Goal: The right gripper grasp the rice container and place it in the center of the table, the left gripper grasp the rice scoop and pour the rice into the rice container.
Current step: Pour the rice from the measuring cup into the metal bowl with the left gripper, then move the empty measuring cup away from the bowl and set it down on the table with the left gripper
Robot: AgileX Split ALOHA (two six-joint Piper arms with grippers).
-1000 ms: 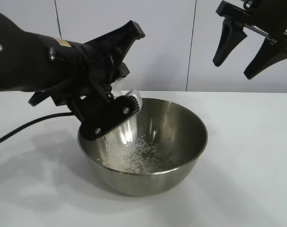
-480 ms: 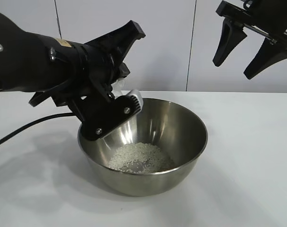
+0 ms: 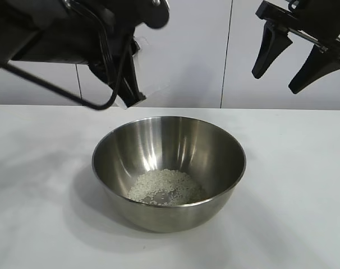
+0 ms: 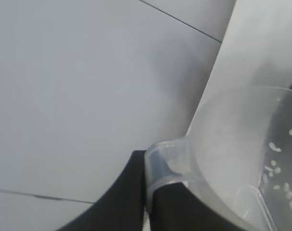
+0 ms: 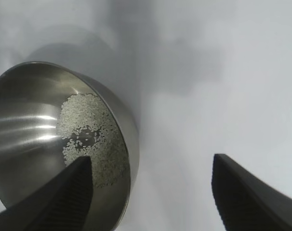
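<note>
Rice lies heaped in the steel bowl mid-bench; only the left wrist view shows the left hand clamped on the near-empty scoop. Right hand hangs spread, empty.

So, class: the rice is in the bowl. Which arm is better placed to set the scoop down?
Left. The left gripper already grips the rice scoop above the rice container; the right gripper hangs open and empty.

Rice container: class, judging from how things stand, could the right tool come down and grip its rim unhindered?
Probably yes. The right tool hangs open above the rice container, and the left tool holds the rice scoop raised clear.
</note>
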